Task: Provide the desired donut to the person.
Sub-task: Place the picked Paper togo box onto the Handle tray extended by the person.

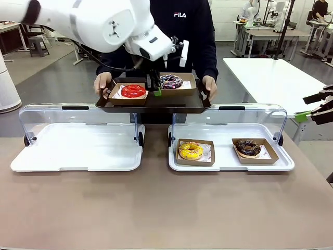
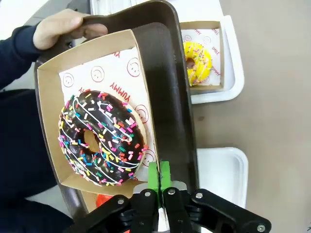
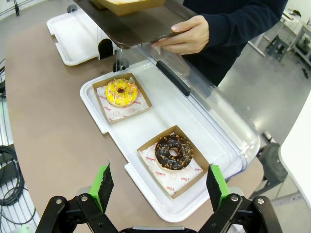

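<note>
Sitting in its box at the frame's left centre, the sprinkled donut is held just above the dark tray the person holds. Your left gripper is pinched closed on the box's edge, gripping it. Your right gripper gapes wide, lower frame.

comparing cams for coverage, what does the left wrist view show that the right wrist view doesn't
Left wrist alone: the sprinkled chocolate donut in its box held over the dark tray, with the shut left gripper at the box's edge. Right wrist alone: the chocolate nut donut and the open right gripper above it. Both: the yellow donut, the white tray, and a hand of the person holding the dark tray.
</note>
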Tool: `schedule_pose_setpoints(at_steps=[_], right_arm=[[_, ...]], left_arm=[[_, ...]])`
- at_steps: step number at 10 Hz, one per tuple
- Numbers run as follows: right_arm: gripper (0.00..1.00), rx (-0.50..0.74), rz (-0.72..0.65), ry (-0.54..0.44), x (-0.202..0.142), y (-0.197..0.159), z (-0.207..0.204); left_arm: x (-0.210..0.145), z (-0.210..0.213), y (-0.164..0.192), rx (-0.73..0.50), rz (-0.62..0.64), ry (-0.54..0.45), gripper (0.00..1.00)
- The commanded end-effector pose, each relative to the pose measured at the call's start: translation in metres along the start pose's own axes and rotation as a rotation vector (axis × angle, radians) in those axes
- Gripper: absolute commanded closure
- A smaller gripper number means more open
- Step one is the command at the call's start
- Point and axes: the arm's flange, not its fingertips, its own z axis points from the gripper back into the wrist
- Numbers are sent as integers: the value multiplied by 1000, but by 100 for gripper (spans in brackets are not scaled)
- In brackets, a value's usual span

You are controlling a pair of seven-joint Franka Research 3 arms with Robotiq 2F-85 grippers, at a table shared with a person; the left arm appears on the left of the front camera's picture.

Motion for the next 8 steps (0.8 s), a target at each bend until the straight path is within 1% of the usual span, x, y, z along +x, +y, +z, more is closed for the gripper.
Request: schedule_pose_setpoints(at_steps=[1, 4, 6, 7, 8], right_arm=[[0, 10, 2, -21, -2, 0, -3], [0, 10, 2, -21, -2, 0, -3], [0, 10, 2, -21, -2, 0, -3], [0, 10, 2, -21, -2, 0, -3], [0, 10, 2, -21, -2, 0, -3]], left_arm=[[6, -13, 14, 47, -36, 27, 99], [9, -30, 25, 31, -48, 61, 99], [12, -32, 29, -10, -43, 84, 99], [13, -34, 31, -49, -18, 105, 99], [13, -35, 33, -71, -1, 107, 43]])
